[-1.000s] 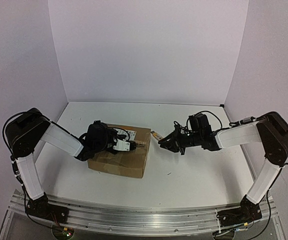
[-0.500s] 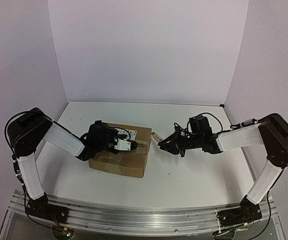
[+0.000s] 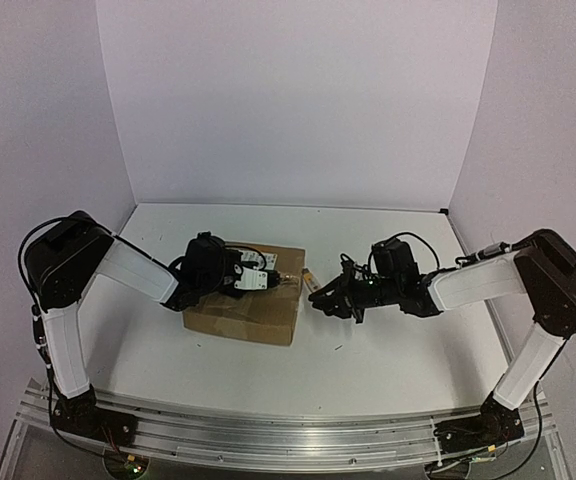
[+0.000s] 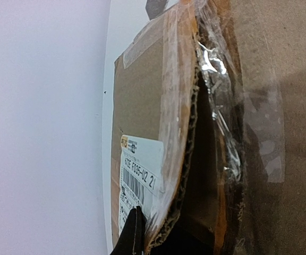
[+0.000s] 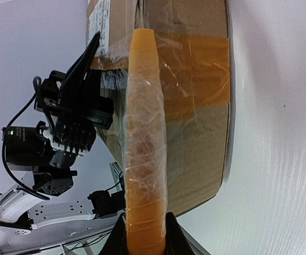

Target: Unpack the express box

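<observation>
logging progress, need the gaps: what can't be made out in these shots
- Inside the express box: left wrist view, the gap under the lifted flap is dark.
- Left pincer grip: left wrist view, cut off by the bottom edge; too small from above.
- Label text: left wrist view, blurred, partly behind the flap.

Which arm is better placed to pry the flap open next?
Left: the left fingers sit at the lifted flap of the express box. The right fingers are beside the box, shut on an orange tool wrapped in clear tape.
</observation>
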Robot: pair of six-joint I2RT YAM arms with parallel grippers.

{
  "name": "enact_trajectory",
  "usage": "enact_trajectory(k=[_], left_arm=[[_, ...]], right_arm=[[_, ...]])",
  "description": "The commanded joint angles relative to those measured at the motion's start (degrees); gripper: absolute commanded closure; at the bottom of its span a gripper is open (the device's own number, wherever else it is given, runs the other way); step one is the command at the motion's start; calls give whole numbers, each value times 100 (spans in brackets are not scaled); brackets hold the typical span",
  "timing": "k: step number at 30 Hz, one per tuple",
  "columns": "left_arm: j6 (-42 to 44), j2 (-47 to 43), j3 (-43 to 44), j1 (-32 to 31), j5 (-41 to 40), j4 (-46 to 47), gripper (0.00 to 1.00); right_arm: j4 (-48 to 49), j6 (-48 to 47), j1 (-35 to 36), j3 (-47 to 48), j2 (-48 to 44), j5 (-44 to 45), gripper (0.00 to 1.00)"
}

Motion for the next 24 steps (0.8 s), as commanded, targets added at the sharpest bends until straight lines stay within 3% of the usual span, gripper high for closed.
enact_trajectory(k=[1, 18, 24], left_arm=[[-451, 271, 211, 199, -481, -322, 100], [-355, 304, 153, 336, -427, -266, 100], [-781, 76, 407, 338, -318, -929, 100]], right_arm=[[288, 46, 609, -101, -206, -1622, 100], [240, 258, 820, -639, -740, -1499, 100], [-306, -54, 605, -353, -833, -1316, 100]])
